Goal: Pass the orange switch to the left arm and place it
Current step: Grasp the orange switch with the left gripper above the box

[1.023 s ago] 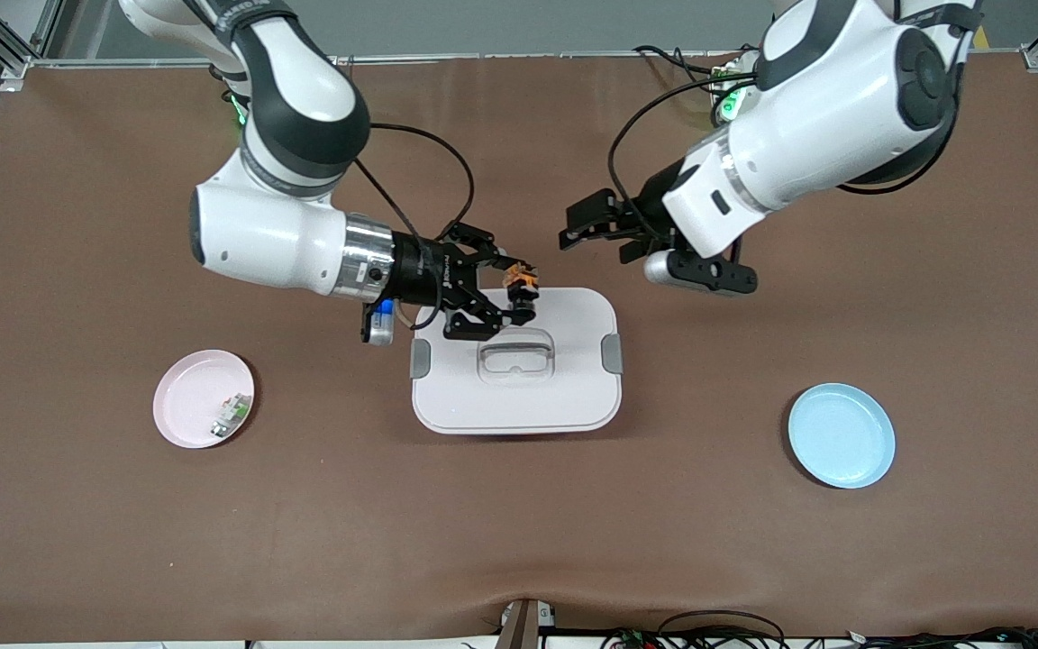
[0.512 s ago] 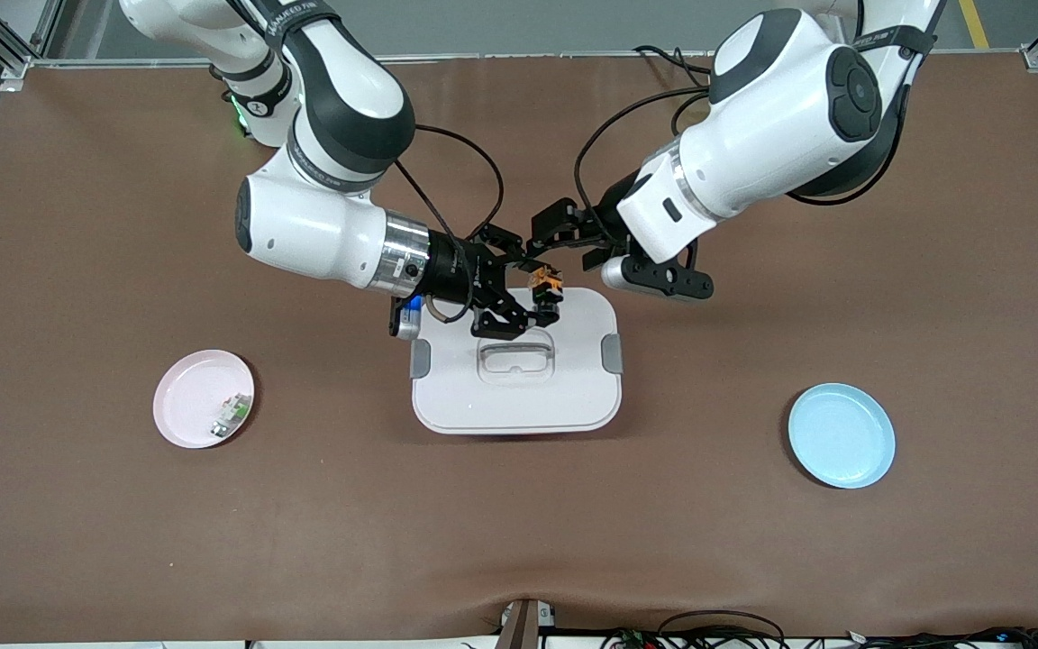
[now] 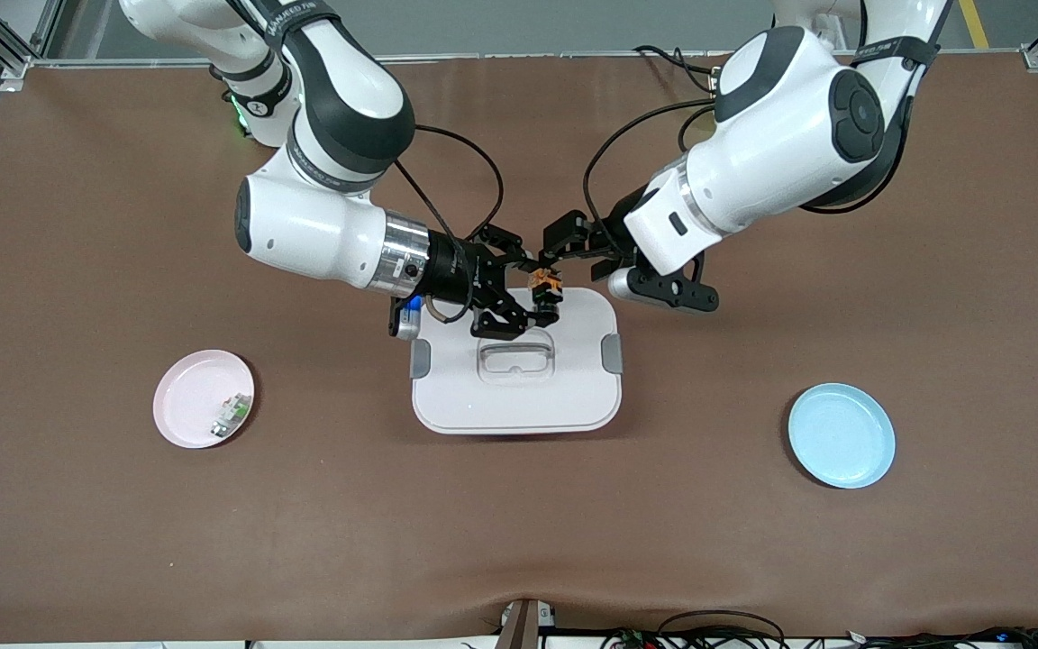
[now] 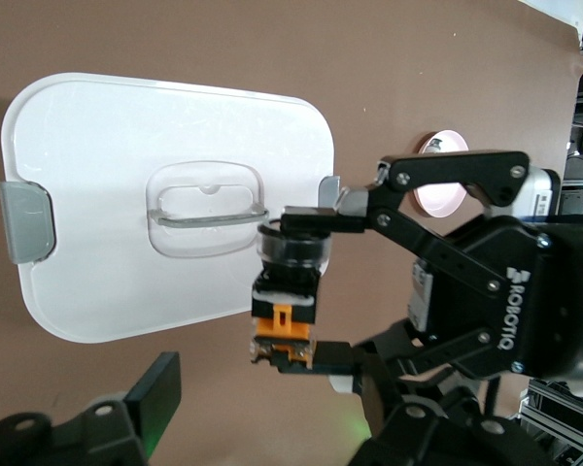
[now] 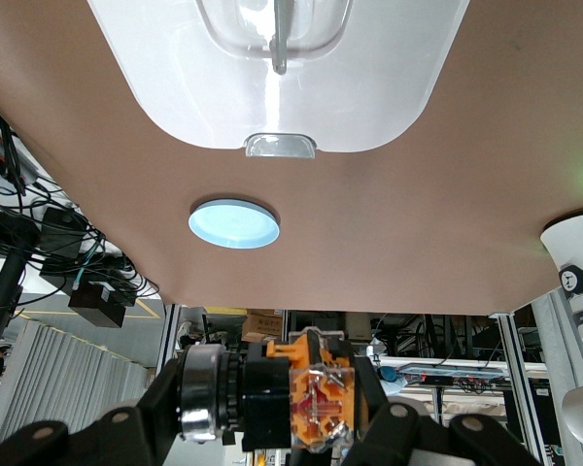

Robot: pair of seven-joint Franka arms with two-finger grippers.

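- A second earlier the left gripper (image 3: 570,255) hung a little apart from the orange switch (image 3: 544,290). It has since moved only a little near the upper centre of the front view and now sits at the switch, over the table at the box's upper edge.
- The left gripper's fingers stand apart, with the switch between them. The left wrist view shows one finger (image 4: 158,388) short of the switch (image 4: 287,291), not touching it.
- The right gripper (image 3: 537,293) has also shifted a little toward the left arm's end. It stays clamped on the switch, one fingertip on the black round end and the other on the orange block.
- The switch hangs in the air over the upper edge of the box (image 3: 519,397), clear of the lid.
- The box has not moved. It sits at the centre of the frame with its lid on, its handle lying flat and a grey clasp on each side.
- The pink plate (image 3: 190,388) sits in the lower part of the frame toward the right arm's end. It holds the small white-and-green component (image 3: 231,415) close to the rim on the box's side, unchanged.
- The blue plate (image 3: 842,435) sits in the lower part of the frame toward the left arm's end, where it was before. The right wrist view also shows it (image 5: 233,223), past the box's clasp.
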